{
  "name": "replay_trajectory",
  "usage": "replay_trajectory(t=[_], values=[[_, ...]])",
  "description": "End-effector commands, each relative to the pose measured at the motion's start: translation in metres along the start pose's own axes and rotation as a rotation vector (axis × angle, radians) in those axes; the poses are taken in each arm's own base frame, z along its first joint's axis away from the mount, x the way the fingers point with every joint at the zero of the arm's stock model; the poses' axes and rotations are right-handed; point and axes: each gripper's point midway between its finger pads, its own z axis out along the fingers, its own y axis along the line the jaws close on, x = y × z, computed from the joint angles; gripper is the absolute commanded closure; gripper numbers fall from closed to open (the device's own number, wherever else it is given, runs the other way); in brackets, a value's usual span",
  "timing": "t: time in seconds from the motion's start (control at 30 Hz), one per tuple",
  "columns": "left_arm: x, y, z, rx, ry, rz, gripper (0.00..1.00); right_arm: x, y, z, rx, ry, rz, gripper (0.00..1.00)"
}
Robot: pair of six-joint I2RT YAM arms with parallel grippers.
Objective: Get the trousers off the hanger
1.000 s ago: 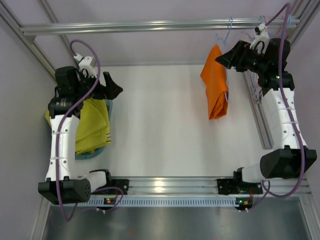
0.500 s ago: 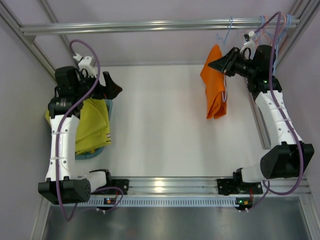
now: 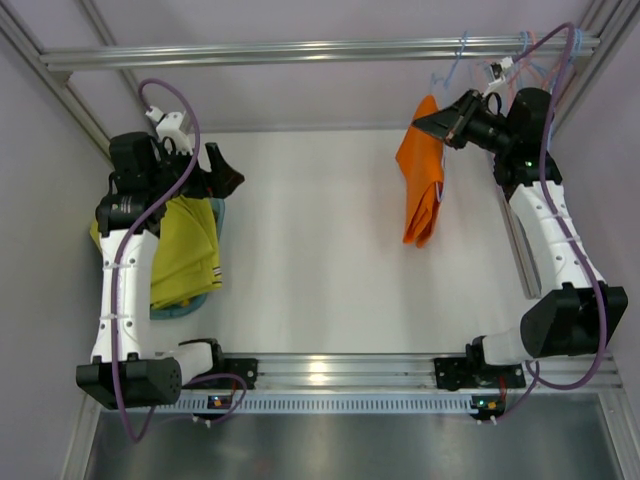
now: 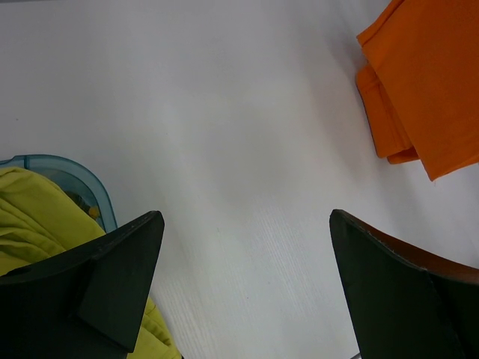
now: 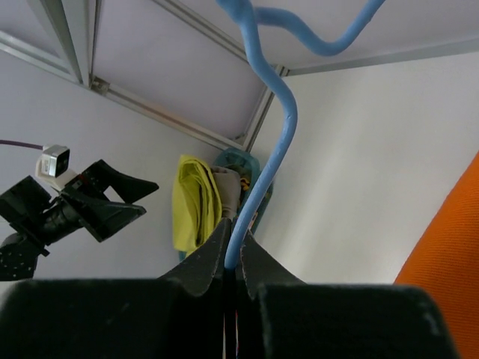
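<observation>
1. Right gripper (image 5: 232, 253): pressed together, pinching the blue wire of the hanger (image 5: 283, 127). The wire rises from between my fingertips and curves toward 12 o'clock in the right wrist view.

2. In the top view, my right gripper sits at 2 o'clock over the table (image 3: 320, 270), against the upper edge of the orange trousers (image 3: 420, 185).

3. The orange trousers hang on the hanger below the rail (image 3: 300, 50). They are folded and tilted, with the lower end pointing toward 7 o'clock. I cannot tell whether that end touches the table.

4. Left gripper (image 4: 243, 224): spread wide, holding nothing, with bare table between its fingers. In the top view it sits at 9 o'clock.

5. The yellow trousers (image 3: 185, 250) lie crumpled in a teal bin (image 3: 195, 303) at 9 o'clock on the table, well apart from the orange trousers. In the left wrist view they sit at 8 o'clock, just beside my left finger.
</observation>
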Motion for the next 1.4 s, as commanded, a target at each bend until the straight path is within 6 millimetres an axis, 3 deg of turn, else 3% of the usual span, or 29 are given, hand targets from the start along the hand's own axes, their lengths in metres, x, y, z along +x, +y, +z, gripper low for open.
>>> replay_trajectory(t=[0.0,0.33,0.73,0.83,0.93,0.97,1.1,1.3,1.37], values=[[-0.019,-0.006,-0.008,0.0,-0.057,0.027,0.02,-0.044,0.098,-0.022,-0.231,-0.151,-0.201,1.0],[-0.025,-0.009,-0.01,0.007,-0.11,0.037,0.02,-0.04,0.147,-0.029,-0.347,-0.159,-0.301,1.0],[-0.024,-0.013,-0.014,0.017,-0.131,0.057,0.02,-0.053,0.155,-0.028,-0.302,-0.209,-0.425,1.0],[-0.024,-0.014,-0.015,0.023,-0.153,0.079,0.02,-0.044,0.16,-0.031,-0.324,-0.185,-0.422,1.0],[-0.01,-0.016,-0.015,0.055,-0.188,0.172,0.02,-0.029,0.163,-0.035,-0.338,-0.155,-0.406,1.0],[-0.01,-0.026,-0.024,0.084,-0.228,0.222,0.02,-0.023,0.169,-0.039,-0.351,-0.149,-0.406,1.0],[0.019,-0.026,-0.017,0.141,-0.261,0.389,0.01,-0.001,0.17,-0.041,-0.354,-0.118,-0.383,1.0],[0.03,-0.026,-0.008,0.157,-0.322,0.497,0.02,0.021,0.171,-0.045,-0.342,-0.105,-0.34,1.0],[0.04,-0.023,0.005,0.169,-0.324,0.514,0.02,0.027,0.176,-0.047,-0.348,-0.116,-0.326,1.0]])
